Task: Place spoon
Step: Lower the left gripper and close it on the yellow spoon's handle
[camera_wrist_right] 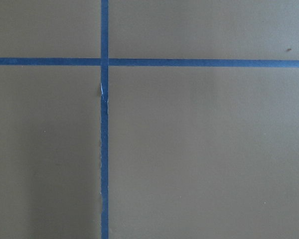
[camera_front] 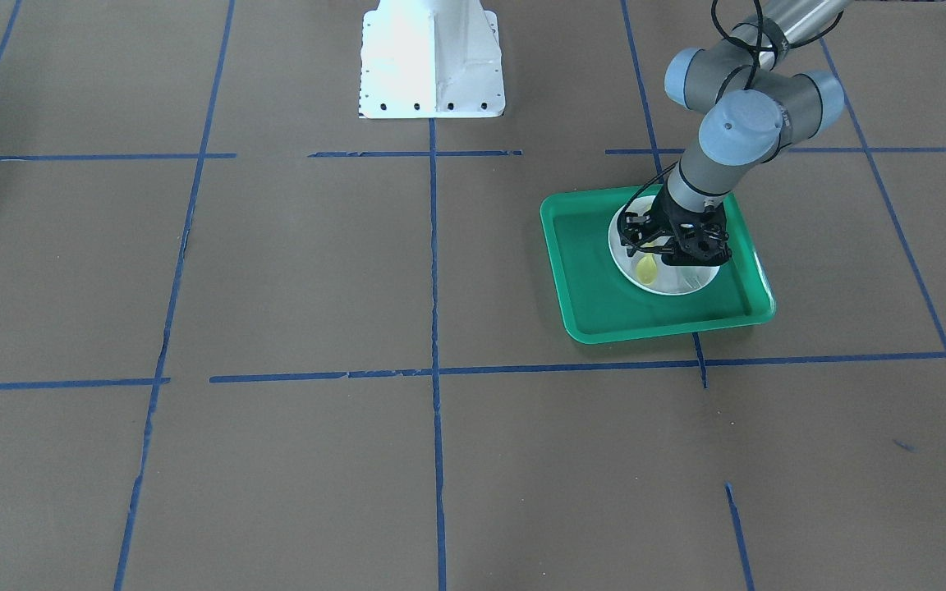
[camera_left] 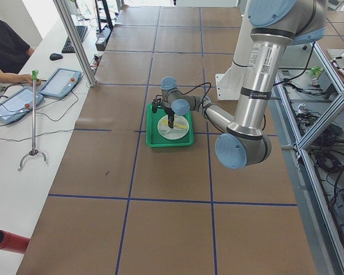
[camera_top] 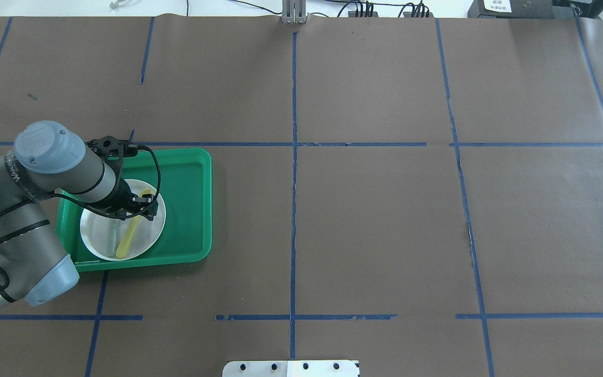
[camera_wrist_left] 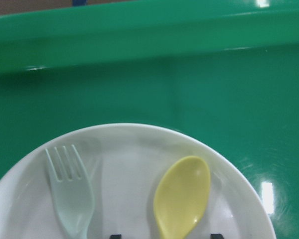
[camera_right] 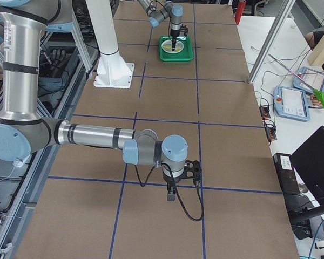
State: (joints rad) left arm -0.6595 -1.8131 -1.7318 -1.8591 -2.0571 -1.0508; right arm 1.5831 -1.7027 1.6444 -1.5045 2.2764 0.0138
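The spoon [camera_wrist_left: 183,196] is lying flat on the white plate [camera_wrist_left: 134,144], just right of the pale fork [camera_wrist_left: 70,199], and the plate is sitting in the green tray [camera_wrist_left: 139,84] on the left part of the worktop [camera_top: 364,225] in the overhead view. The left pincer [camera_top: 143,207] is hanging low over the plate with its jaws standing wide. In the wrist view, 2 dark fingertips [camera_wrist_left: 217,236] are showing at either side of the spoon's handle, with a gap on each side, so it is gripping nothing.

The right pincer [camera_right: 171,190] is hovering over bare worktop far from the tray; whether it is wide or narrow I cannot tell.

Judging by this, the spoon is either about to be gripped or is already set down. If a pick-up is meant, the next move is calling for a squeeze square across the thin flat handle without nudging the fork. If not, a straight lift clear of the plate.
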